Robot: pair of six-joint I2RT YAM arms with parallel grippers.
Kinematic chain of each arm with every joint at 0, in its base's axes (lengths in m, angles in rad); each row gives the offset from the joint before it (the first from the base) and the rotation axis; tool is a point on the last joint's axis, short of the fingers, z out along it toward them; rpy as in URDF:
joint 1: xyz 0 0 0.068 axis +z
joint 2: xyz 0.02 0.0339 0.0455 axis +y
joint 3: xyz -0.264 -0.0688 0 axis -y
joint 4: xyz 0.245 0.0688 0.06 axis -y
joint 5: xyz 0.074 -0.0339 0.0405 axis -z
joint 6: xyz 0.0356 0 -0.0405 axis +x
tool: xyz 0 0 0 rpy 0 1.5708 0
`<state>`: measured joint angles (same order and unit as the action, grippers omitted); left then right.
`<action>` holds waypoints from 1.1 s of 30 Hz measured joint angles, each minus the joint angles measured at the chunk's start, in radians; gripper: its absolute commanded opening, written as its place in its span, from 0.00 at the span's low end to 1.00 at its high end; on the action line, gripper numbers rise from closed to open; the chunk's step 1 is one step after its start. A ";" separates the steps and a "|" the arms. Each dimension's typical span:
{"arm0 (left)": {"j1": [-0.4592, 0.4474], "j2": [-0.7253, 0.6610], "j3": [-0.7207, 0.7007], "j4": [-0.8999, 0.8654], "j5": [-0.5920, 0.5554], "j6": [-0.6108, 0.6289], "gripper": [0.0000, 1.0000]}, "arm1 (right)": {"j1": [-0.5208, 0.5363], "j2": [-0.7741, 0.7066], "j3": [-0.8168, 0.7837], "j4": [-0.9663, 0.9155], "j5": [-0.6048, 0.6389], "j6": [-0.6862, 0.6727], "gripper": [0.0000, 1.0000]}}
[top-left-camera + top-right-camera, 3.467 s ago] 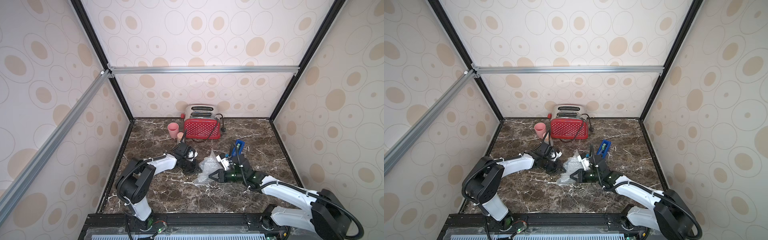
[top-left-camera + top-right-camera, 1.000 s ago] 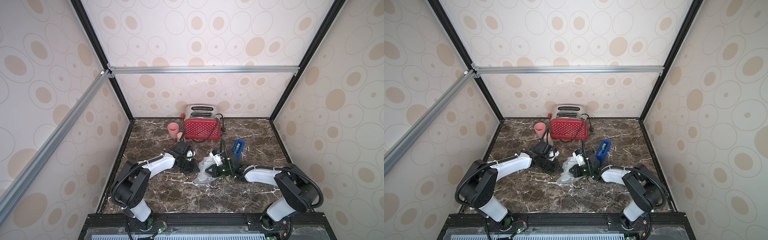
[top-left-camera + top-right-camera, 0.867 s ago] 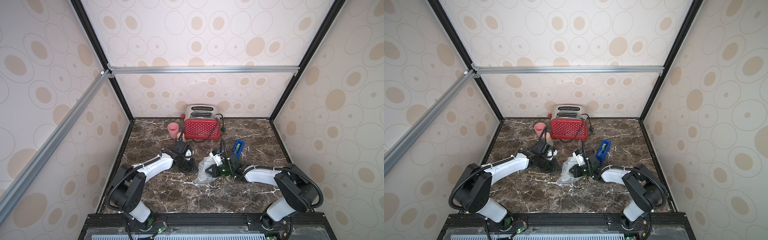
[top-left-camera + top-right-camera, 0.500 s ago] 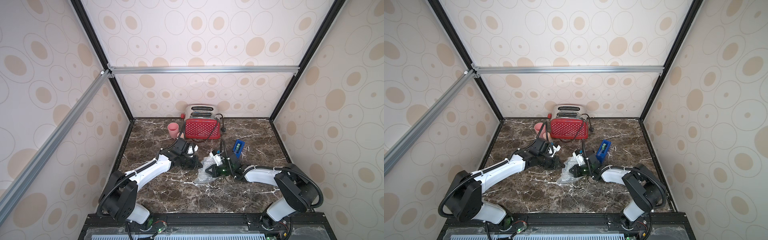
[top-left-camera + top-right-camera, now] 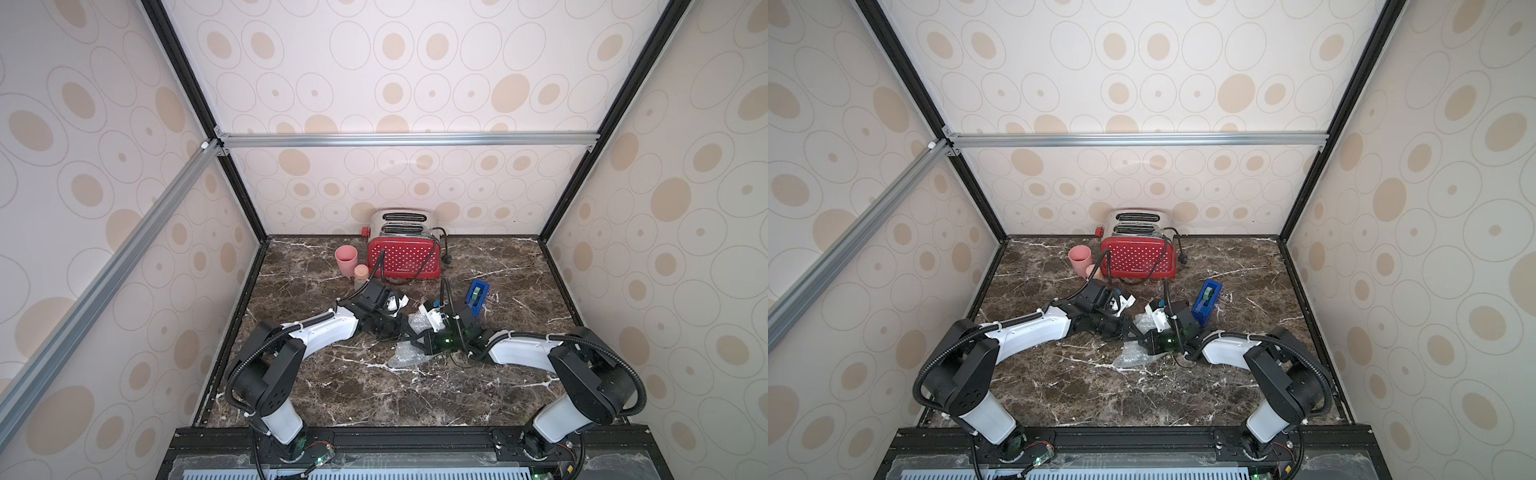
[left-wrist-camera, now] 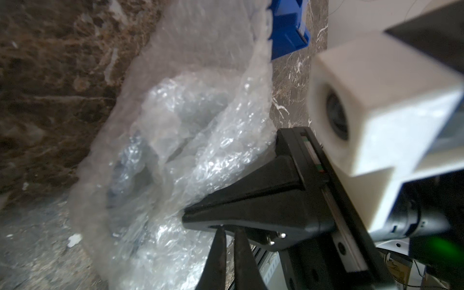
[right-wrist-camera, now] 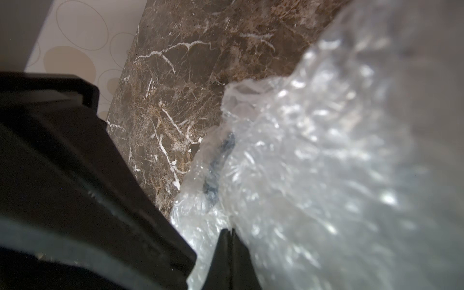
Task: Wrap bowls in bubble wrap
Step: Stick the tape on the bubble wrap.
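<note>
The right gripper pinches the bubble wrap mid-table. The left gripper, at its 9 o'clock, is pressed together.

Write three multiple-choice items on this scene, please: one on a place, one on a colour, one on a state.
1. The pink cup stands: A at the front edge; B beside the red toaster; C on top of it.
2. The tape dispenser is: A blue; B green; C yellow.
3. The right gripper is: A wide open; B holding the cup; C shut on the bubble wrap.
B: it stands next to the toaster; A: its body is blue; C: its jaws close on the wrap.
</note>
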<state>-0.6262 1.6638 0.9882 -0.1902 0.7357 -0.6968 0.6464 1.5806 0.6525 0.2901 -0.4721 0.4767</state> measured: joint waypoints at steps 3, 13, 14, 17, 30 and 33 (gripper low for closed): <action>0.000 0.021 0.000 0.006 0.002 -0.001 0.09 | 0.000 0.000 0.000 -0.002 0.001 0.000 0.04; -0.015 0.035 -0.046 0.033 0.008 -0.003 0.09 | -0.005 0.005 0.003 -0.008 0.000 0.000 0.04; -0.015 0.034 -0.052 0.039 0.010 -0.003 0.09 | -0.005 0.006 0.004 -0.010 -0.001 0.000 0.04; -0.015 0.030 -0.064 0.048 0.011 -0.003 0.09 | -0.005 0.006 0.006 -0.013 -0.002 0.000 0.04; -0.021 0.014 -0.077 0.042 0.018 0.011 0.10 | -0.005 0.021 0.019 -0.014 -0.013 0.000 0.04; -0.024 0.014 -0.077 0.039 0.018 0.017 0.12 | -0.005 0.021 0.019 -0.015 -0.015 0.000 0.04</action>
<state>-0.6502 1.6775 0.9115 -0.1513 0.7540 -0.6800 0.6411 1.6016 0.6712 0.2752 -0.4870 0.4767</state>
